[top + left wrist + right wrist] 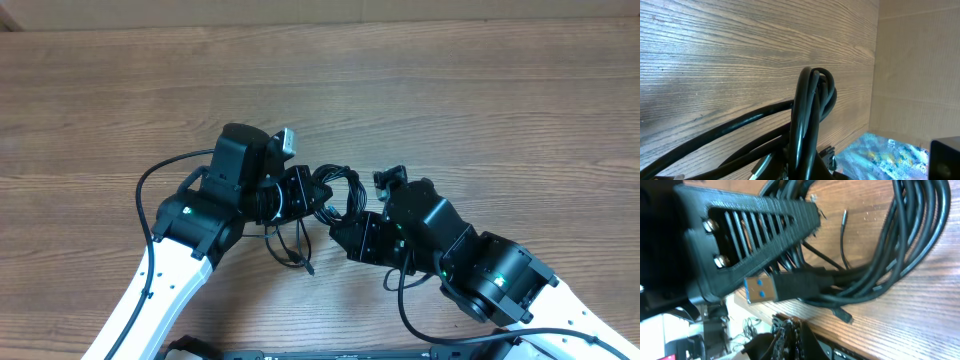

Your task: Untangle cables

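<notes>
The cables [338,186] are thin black cords looped into a coil at the table's middle, with loose strands trailing down to a small plug [309,268]. My left gripper [305,193] is shut on the coil's left side. In the left wrist view the cables [812,95] rise as a tight loop out of the left gripper [807,172], with a silvery tip [760,167] beside it. My right gripper [340,225] sits just below the coil. In the right wrist view the right gripper [799,332] is shut with nothing visible between its fingers. The cables [910,245] and a blue-tongued plug [762,289] lie ahead of it.
The left gripper's ribbed black finger [755,225] crosses the right wrist view. A thicker arm cable [148,190] arcs beside the left arm. A cardboard wall [910,65] borders the wooden table [480,100]. The table's front edge [865,340] is well away from the right gripper.
</notes>
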`<state>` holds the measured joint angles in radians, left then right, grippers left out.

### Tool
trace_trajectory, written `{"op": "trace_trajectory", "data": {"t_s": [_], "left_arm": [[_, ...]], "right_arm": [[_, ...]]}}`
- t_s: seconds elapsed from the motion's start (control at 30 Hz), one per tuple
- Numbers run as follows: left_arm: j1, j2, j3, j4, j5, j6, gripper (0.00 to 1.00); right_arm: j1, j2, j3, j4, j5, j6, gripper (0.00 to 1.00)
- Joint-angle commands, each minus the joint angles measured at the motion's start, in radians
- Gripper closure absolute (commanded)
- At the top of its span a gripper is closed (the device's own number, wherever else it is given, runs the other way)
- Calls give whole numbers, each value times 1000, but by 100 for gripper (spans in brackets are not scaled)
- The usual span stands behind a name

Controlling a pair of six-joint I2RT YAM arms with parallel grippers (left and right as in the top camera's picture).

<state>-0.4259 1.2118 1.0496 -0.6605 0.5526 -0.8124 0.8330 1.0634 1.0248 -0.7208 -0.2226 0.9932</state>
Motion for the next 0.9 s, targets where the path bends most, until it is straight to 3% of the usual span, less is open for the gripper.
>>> {"op": "trace_trajectory", "data": {"t_s": [0.0, 0.23, 0.5, 0.7, 0.87], "left_arm": [[-7, -10, 23, 6, 25, 6, 96], [-7, -10, 23, 2, 89, 28, 96], [-7, -10, 23, 42, 181, 20, 96], [-7, -10, 23, 67, 173, 4, 96], [-7, -10, 22, 52, 101, 15, 96]], "right_arm": [[3, -5, 15, 15, 61, 26, 96], [-27, -3, 15, 15, 162, 32, 96], [-53, 60, 15, 33, 60, 32, 96], [-53, 135, 15, 46, -17, 19, 96], [-78, 117, 16, 54, -15, -116, 96]]}}
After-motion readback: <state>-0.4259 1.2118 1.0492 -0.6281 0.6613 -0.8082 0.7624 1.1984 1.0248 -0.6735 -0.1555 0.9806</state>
